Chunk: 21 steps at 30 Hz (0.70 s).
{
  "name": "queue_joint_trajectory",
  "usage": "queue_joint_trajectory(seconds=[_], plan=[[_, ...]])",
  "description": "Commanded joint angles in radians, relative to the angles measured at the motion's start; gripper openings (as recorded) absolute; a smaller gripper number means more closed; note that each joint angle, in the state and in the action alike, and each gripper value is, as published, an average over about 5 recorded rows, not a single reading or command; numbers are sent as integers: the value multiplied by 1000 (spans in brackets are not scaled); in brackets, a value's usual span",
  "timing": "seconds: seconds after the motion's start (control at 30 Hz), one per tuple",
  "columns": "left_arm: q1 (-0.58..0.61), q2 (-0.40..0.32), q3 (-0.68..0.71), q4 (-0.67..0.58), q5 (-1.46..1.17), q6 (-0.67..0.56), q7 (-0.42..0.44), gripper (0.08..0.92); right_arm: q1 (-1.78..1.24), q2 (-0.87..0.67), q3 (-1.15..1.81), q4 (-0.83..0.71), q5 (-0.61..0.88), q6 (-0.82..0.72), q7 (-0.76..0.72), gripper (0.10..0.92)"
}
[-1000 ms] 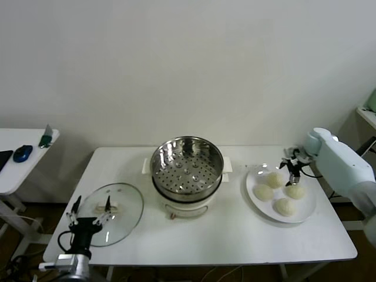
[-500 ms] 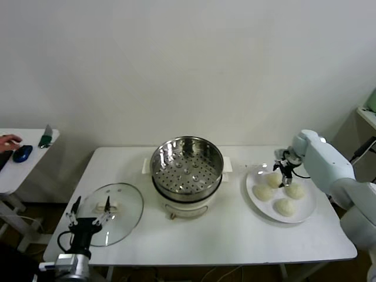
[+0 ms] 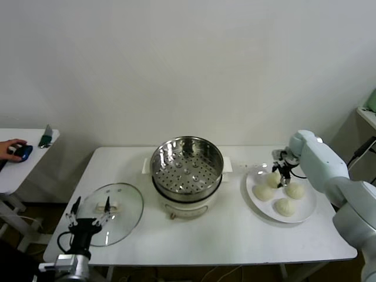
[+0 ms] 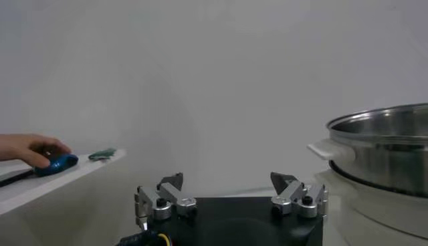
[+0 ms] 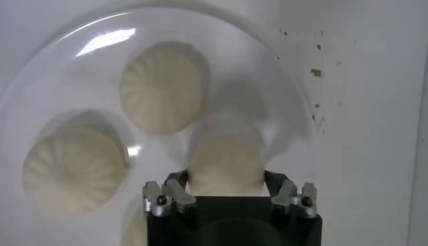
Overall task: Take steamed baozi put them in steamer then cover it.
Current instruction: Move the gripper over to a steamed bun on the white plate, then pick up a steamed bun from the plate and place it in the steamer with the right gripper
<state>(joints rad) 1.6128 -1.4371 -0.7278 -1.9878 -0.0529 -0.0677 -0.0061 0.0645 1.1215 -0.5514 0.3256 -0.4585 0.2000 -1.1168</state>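
Still four baozi (image 3: 285, 206) on plate (image 3: 308, 211); steamer (image 3: 187, 164) empty.

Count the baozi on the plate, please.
4, all on the white plate: one under the right gripper at, others at. None in the steamer.

Four steamed baozi (image 3: 285, 206) lie at the frame's right. One steamer (image 3: 187, 169) stands at centre, one cover (image 3: 111, 213) lower left, and one plate (image 3: 306, 215) on one table (image 3: 235, 235).
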Motion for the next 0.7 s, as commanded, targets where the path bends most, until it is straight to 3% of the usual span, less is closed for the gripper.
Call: queue_joint_trajectory(seconds=[0.03,0.27,0.43,0.7], plan=[[4,-2,0,-1,0,-2,-2,823,3,10,11,-12,-21,4,-3,728],[10,-3,-1,-5,-2,-3,-4,823,16,-5,2,24,-6,10,-15,702],[16,-4,-3,-11,-5,-3,-5,823,73,-50,-119,135,88,31,-41,696],[34,1,-6,-25,-4,1,12,823,331,-21,-403,244,205,191,-84,696]])
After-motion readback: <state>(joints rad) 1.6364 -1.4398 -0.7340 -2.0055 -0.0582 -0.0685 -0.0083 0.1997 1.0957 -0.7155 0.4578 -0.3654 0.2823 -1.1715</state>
